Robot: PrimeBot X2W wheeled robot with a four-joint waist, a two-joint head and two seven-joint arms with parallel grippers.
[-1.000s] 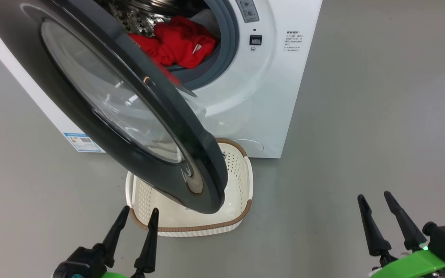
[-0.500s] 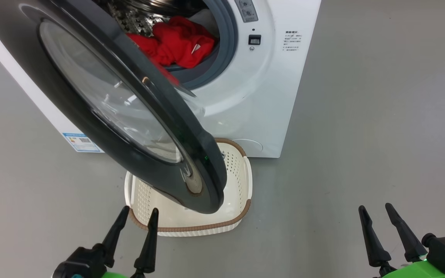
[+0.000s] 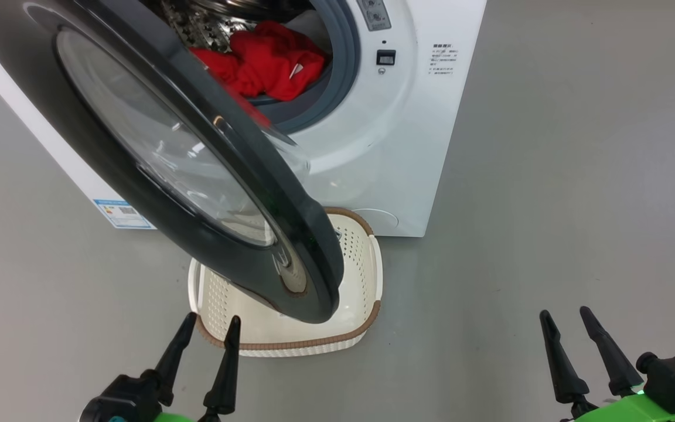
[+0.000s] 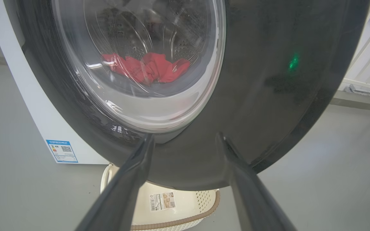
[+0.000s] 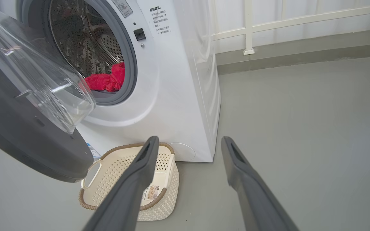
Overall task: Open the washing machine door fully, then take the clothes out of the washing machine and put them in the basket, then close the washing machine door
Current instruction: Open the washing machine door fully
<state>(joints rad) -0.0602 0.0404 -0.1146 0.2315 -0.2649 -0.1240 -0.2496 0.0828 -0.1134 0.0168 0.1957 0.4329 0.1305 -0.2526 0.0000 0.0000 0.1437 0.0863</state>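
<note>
The washing machine [image 3: 396, 146] [image 5: 178, 96] stands ahead with its door [image 3: 191, 176] [image 4: 268, 96] [image 5: 27, 134] swung partly open, black rim toward me. Red clothes [image 3: 267, 61] [image 4: 146, 69] [image 5: 108, 80] lie in the steel drum. The cream basket [image 3: 361, 281] [image 4: 172, 205] [image 5: 120, 179] sits empty on the floor in front of the machine, half under the door. My left gripper [image 3: 211, 322] [image 4: 185, 138] is open, just short of the door's lower rim and the basket's near edge. My right gripper [image 3: 563, 313] [image 5: 188, 141] is open over bare floor to the right, holding nothing.
Grey floor [image 3: 578, 176] stretches wide to the right of the machine. A white railing and low kerb [image 5: 284, 38] run along the back wall. A blue label [image 3: 120, 214] sits low on the machine's front, left of the basket.
My right gripper has dropped a little lower in the head view. The whole picture has shifted slightly, so the camera moved. Door, clothes and basket stay as they were.
</note>
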